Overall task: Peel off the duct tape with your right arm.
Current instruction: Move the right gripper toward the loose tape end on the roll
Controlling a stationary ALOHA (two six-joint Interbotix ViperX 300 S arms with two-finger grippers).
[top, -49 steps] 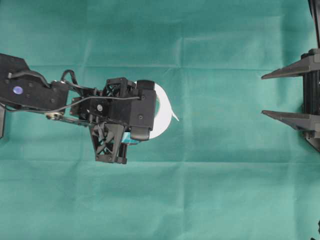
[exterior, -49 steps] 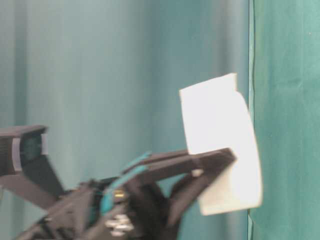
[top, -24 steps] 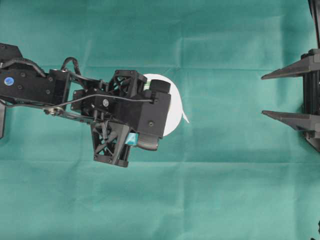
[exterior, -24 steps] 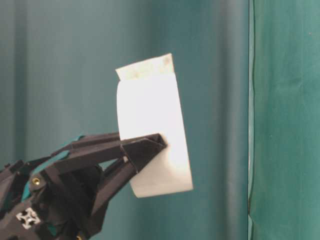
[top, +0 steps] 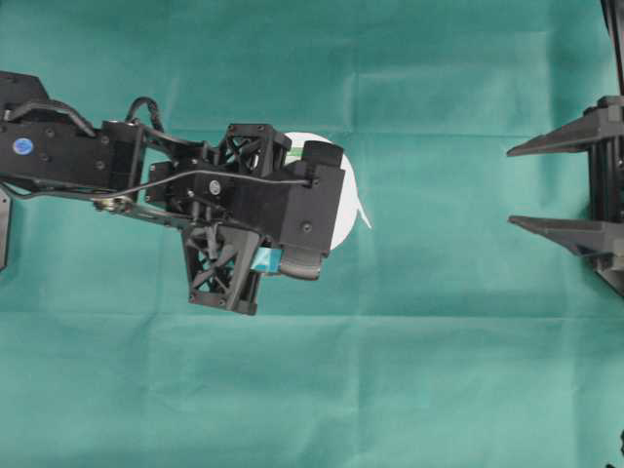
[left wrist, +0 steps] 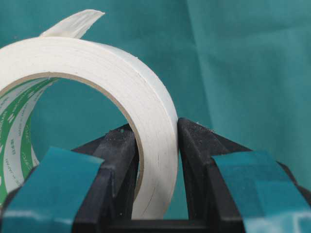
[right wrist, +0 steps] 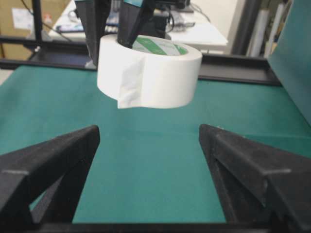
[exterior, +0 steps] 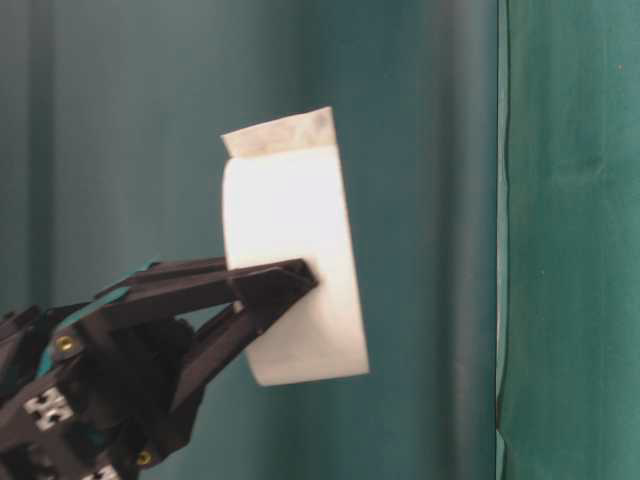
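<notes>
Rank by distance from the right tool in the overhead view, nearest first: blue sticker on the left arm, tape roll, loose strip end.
From the right tool:
1. Loose strip end, jutting from the roll's right side.
2. Tape roll, centre of the view.
3. Blue sticker, far left.

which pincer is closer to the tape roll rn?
Left. The left pincer is clamped on the tape roll's wall, holding it above the cloth. The right pincer waits open, well away.
</notes>
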